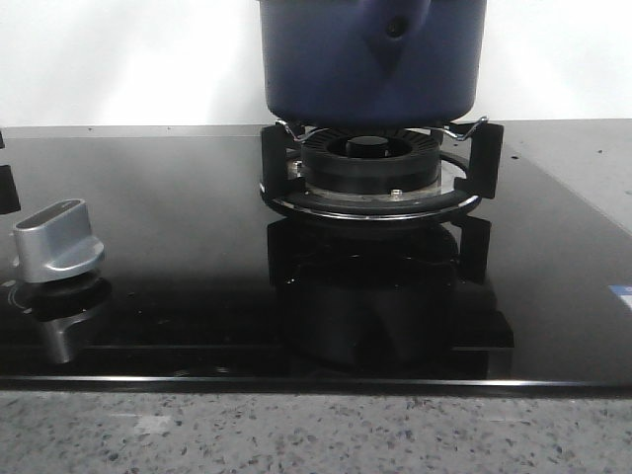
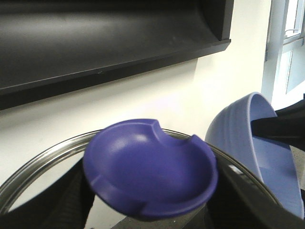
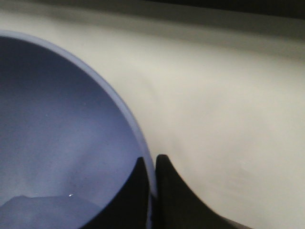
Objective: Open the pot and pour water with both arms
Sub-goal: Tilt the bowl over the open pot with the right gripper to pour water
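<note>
The pot [image 1: 373, 59] rests above the burner [image 1: 370, 163], on the supports. The right gripper [image 3: 151, 191] has its jaws pinching the rim of a light-blue container, one inside and one outside. The left gripper [image 2: 143, 214] holds the lid [image 2: 150, 169] aloft by its blue knob; jaws pinching it.

Handling, as a judgement: container rigid, smooth-sided, probably heavy with water, so a rim grip may slip. Wall close behind the pot; room lies back over the stove [image 1: 178, 227].
</note>
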Robot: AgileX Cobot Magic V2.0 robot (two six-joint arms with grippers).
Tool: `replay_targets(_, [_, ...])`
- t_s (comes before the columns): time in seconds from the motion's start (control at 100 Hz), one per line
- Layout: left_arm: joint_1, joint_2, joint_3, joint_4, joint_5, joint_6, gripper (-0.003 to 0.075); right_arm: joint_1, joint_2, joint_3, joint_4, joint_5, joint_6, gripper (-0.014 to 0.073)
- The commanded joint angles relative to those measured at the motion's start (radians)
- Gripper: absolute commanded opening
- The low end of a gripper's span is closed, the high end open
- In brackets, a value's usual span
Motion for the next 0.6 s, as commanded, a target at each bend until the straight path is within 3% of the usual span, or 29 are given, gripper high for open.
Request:
replay_targets(0.0, [0.003,-0.052,-0.034,-0.085,0.003,-0.011,0.0304,-0.001,-0.050,0.012,-0.008,-0.217,-0.004,-0.0046])
replay_targets(0.29, [0.003,-0.052,-0.034,-0.085,0.003,-0.011,0.0304,-0.001,-0.050,0.095,-0.008,-0.401,-0.026,-0.0046])
replay_targets(0.59, [0.003,-0.052,-0.034,-0.085,0.003,-0.011,0.0304,-0.001,-0.038,0.103,0.058,-0.499,-0.207,-0.0046])
